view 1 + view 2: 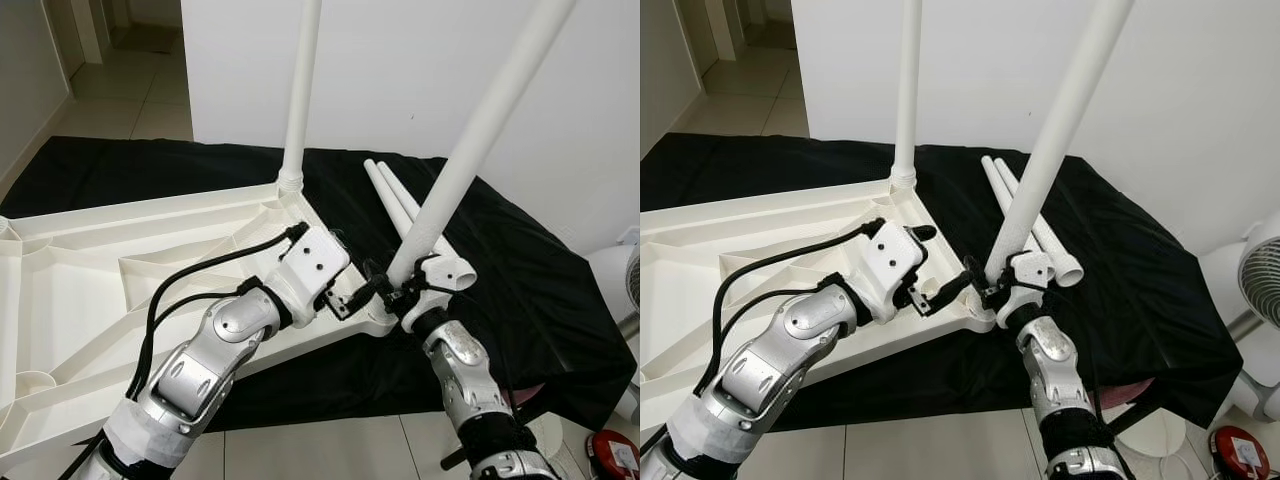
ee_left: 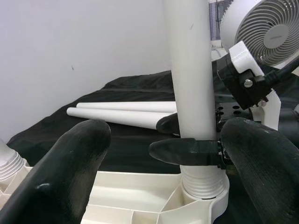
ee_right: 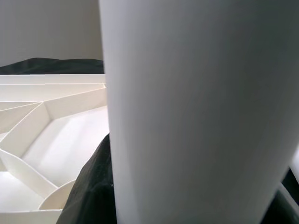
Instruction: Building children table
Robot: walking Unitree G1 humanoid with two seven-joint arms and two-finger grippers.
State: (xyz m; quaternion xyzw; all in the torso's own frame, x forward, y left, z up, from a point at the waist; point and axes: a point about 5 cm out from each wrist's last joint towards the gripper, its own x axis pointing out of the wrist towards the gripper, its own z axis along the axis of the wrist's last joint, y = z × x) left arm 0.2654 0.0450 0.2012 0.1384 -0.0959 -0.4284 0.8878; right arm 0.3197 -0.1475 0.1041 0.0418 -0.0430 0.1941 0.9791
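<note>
Jaws first: right gripper [image 1: 992, 285] is clamped around the second leg [image 1: 470, 150] low on its shaft, just above the threaded end. Left gripper [image 1: 362, 296] has its jaws spread, fingers short of that same leg near the base, not squeezing.

Tabletop [image 1: 90, 280] lies upside down, ribs up, on a black cloth [image 1: 520, 270] over a table. That puts the corner sockets facing up so legs can go in from above.

First leg [image 1: 300, 90] stands upright in the far corner socket, looks seated.

Second leg sits at the near corner socket [image 2: 204, 196], threaded collar at the rim, but the shaft leans away to the robot's right. Judging by that tilt it isn't screwed home yet. Low grip makes sense: it gives control of the thread end while turning. Left is probably there to steady the corner or guide the leg.

Two spare legs [image 1: 400, 205] lie side by side on the cloth just behind, in reach for the remaining corners.

Fan [image 2: 261, 28] off to the right, irrelevant.
</note>
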